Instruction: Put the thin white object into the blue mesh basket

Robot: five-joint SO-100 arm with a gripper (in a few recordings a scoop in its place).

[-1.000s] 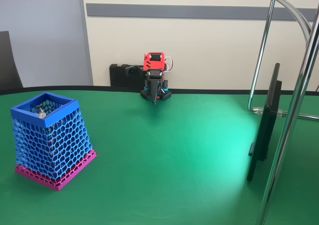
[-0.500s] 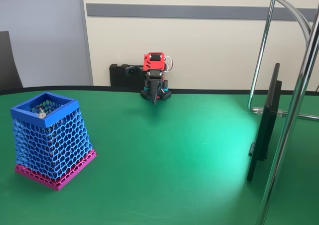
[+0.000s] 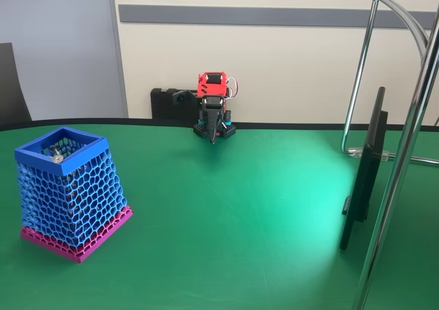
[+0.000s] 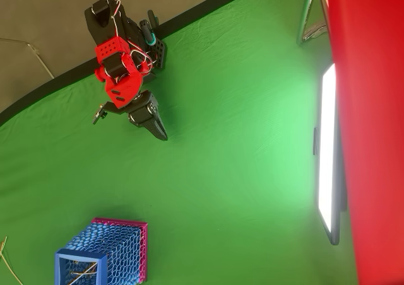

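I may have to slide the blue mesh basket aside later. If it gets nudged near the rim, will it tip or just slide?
The basket probably slides rather than tips: it widens toward its magenta base, so it sits on a broad footing. Its walls are open honeycomb mesh, so it is likely light and moves easily. A push low down seems safer than one at the rim.

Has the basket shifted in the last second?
No. The basket sits at the same spot on the table, same gap to its dark back edge in the fixed view.

Office or meeting room: green table [image 3: 226, 207], plain wall with grey rail [image 3: 274, 15], chair back [image 3: 10, 84] showing.
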